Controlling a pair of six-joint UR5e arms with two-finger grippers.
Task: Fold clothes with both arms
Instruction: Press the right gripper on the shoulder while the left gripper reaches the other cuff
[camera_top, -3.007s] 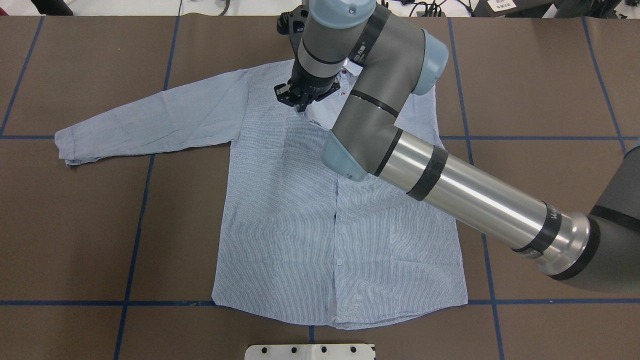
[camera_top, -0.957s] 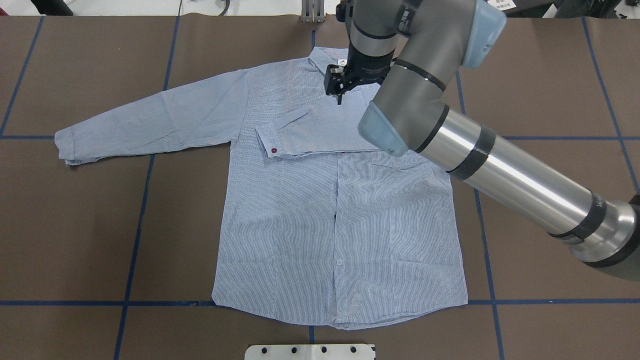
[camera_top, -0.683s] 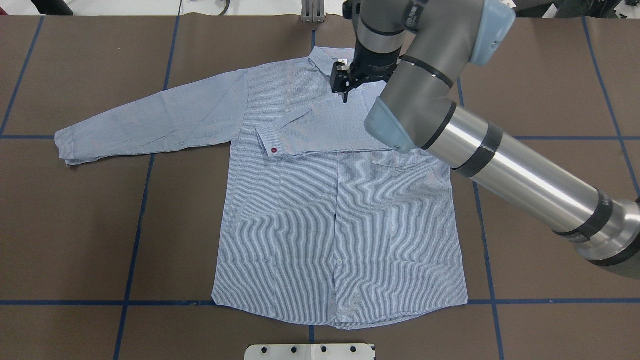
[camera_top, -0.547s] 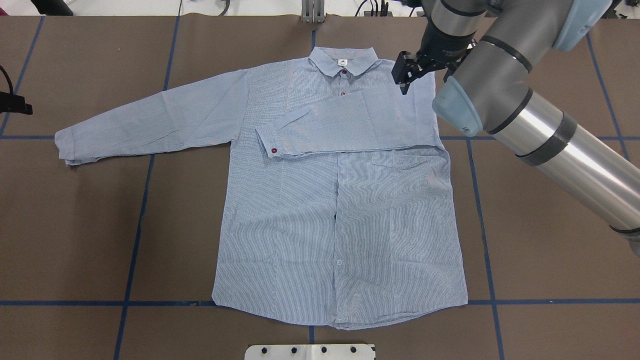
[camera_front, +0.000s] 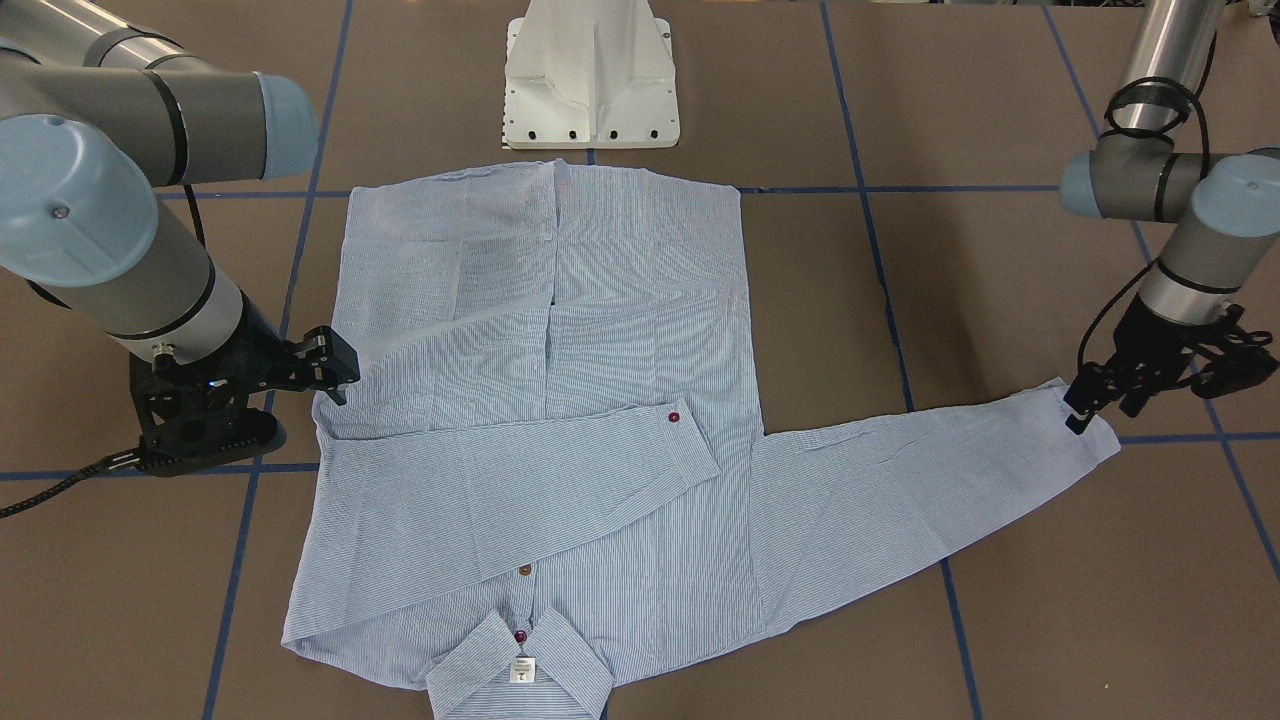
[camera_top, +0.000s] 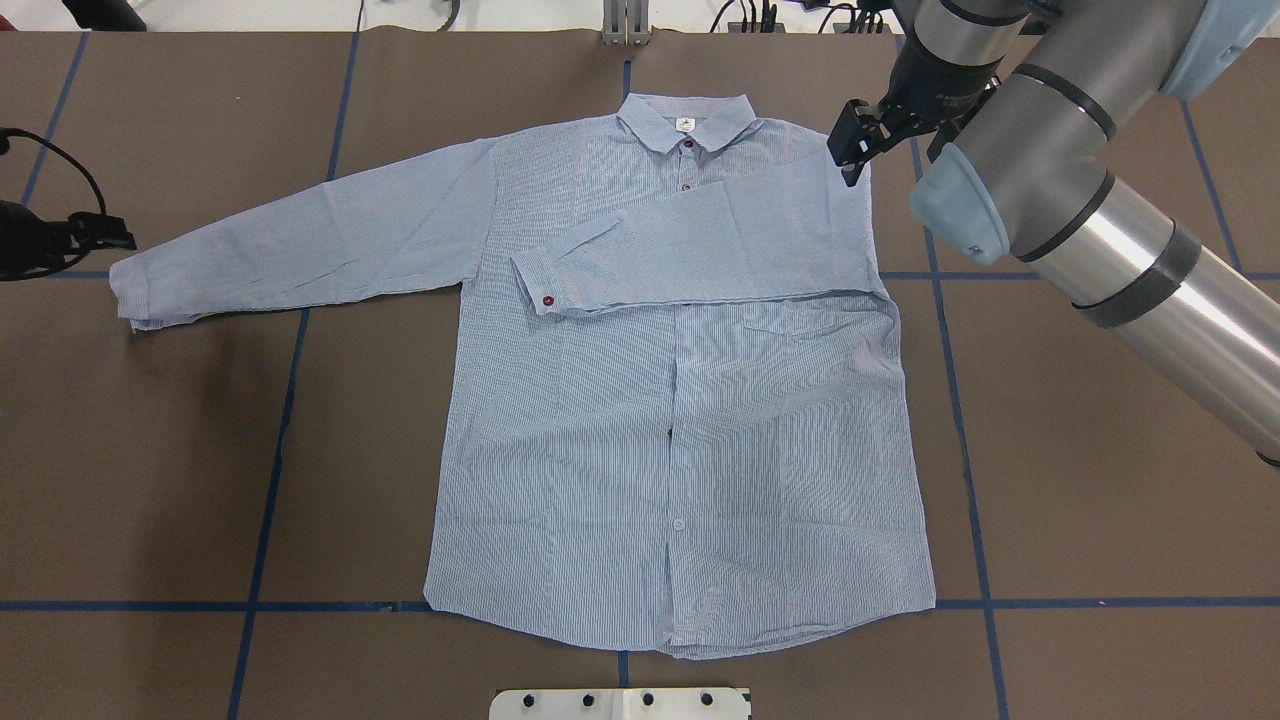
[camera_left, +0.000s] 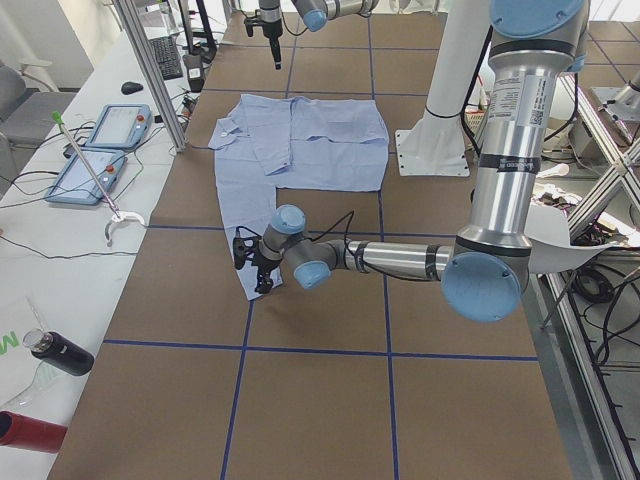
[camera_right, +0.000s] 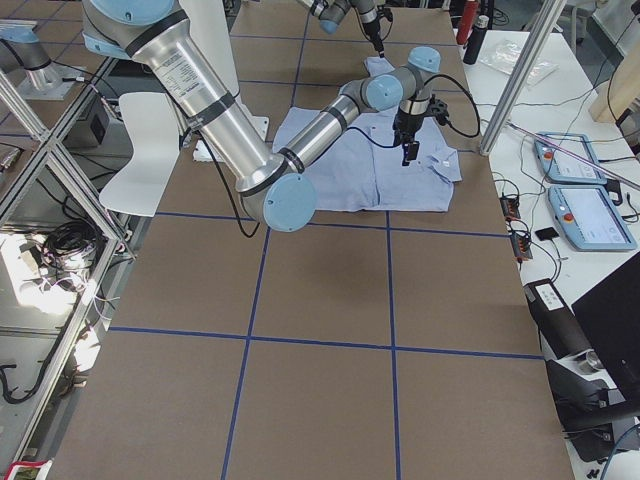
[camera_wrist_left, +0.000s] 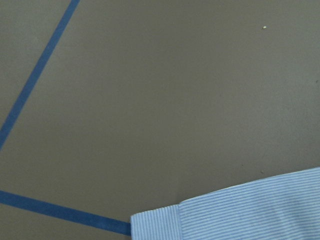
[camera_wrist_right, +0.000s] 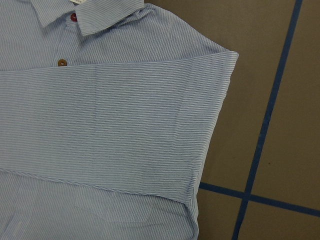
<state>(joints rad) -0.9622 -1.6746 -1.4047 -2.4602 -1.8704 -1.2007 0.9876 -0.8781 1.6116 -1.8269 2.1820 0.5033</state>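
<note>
The light-blue striped shirt lies flat, front up, with its collar away from the robot. Its right sleeve is folded across the chest, cuff near the middle. It also shows in the right wrist view. The other sleeve stretches out to the left. My right gripper hangs open and empty high above the shirt's right shoulder edge. My left gripper is open and empty, low beside the outstretched cuff. That cuff shows in the left wrist view.
The white pedestal base stands behind the shirt's hem. The brown table carries blue tape lines. Aluminium frame posts and a side bench with tablets line the far edge.
The right gripper let go of the right sleeve, which now lies folded across the chest, and moved right to the shoulder edge. The left gripper came into view beside the left cuff.
</note>
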